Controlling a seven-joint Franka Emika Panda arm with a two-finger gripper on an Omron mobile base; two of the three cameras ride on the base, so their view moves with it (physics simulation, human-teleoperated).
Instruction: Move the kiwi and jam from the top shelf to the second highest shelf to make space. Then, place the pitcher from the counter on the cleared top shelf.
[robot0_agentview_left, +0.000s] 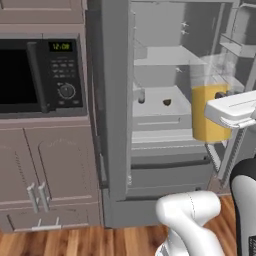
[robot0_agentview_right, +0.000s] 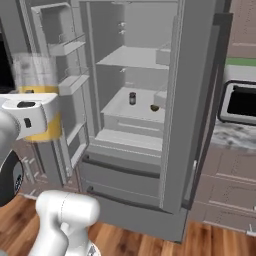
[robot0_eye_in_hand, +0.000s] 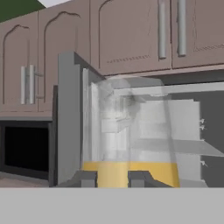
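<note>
My gripper (robot0_agentview_left: 223, 112) (robot0_agentview_right: 36, 118) is shut on the pitcher (robot0_agentview_left: 207, 114) (robot0_agentview_right: 46, 131), which has a yellow lower half and a hazy clear top. I hold it upright in the air before the open fridge. In the hand view the pitcher (robot0_eye_in_hand: 131, 171) stands between my gripper (robot0_eye_in_hand: 113, 178) tips. The jam (robot0_agentview_right: 132, 98) (robot0_agentview_left: 141, 96) and the kiwi (robot0_agentview_right: 155, 108) (robot0_agentview_left: 167, 102) rest on the second highest shelf (robot0_agentview_right: 122, 111) (robot0_agentview_left: 155, 111). Above them, the top shelf (robot0_agentview_right: 132, 60) (robot0_agentview_left: 165, 56) is bare. The counter (robot0_agentview_right: 235, 132) lies to the right of the fridge.
Both fridge doors stand open, with door bins (robot0_agentview_right: 70, 82) (robot0_agentview_left: 235, 47) close to the pitcher. A microwave (robot0_agentview_left: 40, 75) sits in the cabinets left of the fridge, and a toaster oven (robot0_agentview_right: 241, 102) stands on the counter. Fridge drawers (robot0_agentview_right: 130, 175) lie below the shelves.
</note>
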